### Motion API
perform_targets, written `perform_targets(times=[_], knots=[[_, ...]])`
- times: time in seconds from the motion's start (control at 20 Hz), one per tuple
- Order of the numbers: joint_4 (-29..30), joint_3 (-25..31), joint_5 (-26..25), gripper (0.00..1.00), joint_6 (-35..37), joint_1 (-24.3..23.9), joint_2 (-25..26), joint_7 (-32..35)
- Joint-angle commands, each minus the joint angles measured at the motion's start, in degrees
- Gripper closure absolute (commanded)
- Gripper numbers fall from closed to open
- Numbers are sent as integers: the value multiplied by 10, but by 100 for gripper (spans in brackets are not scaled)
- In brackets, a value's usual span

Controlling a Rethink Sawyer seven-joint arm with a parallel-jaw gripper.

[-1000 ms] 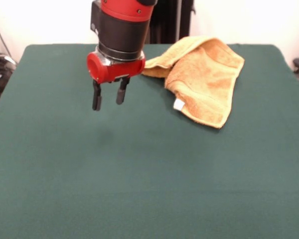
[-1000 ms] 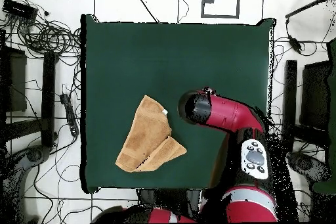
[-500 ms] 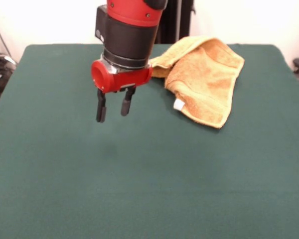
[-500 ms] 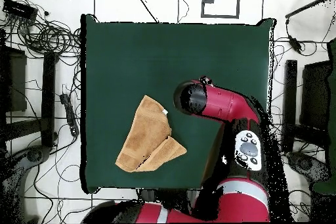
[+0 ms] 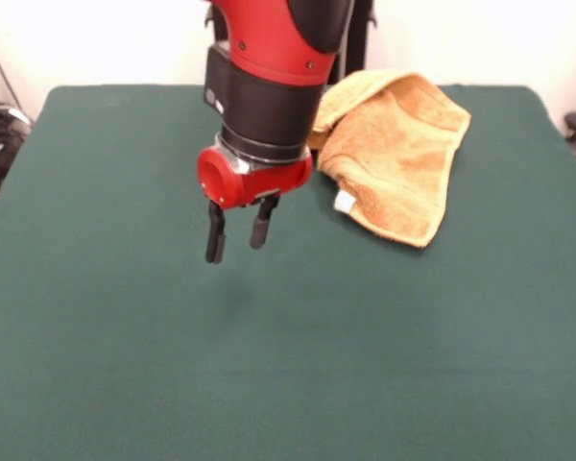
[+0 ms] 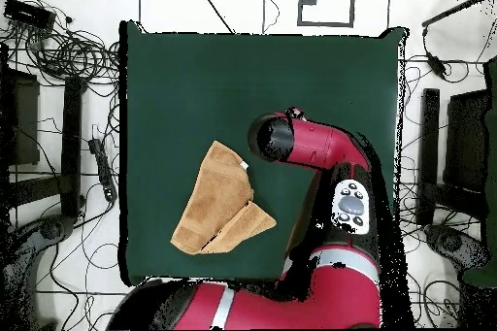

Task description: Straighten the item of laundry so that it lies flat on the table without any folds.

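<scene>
Dark green table (image 5: 125, 365), towel (image 5: 394, 154) crumpled near its far right corner. Gripper (image 5: 237, 233) hovering mid-table, wide open, empty, well apart from it. Likely risk: pinching doubled layers, dragging folds along.

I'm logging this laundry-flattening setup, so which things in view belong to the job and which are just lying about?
Job: folded orange-yellow terry towel; dark green cloth-covered table; open red-and-black gripper.
Lying about: tangled black cables on the floor; black stands beside the table.

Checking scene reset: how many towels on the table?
1. The towel lies folded on the table, beside the open gripper, not touching it. None seems hidden.
</scene>
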Motion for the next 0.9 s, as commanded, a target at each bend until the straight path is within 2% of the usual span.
perform_targets(times=[0.05, 0.6, 0.9], knots=[[-16, 3, 34, 0, 72, 37, 42, 179], [-21, 2, 52, 0, 72, 47, 47, 181], [-9, 7, 59, 0, 82, 42, 32, 171]])
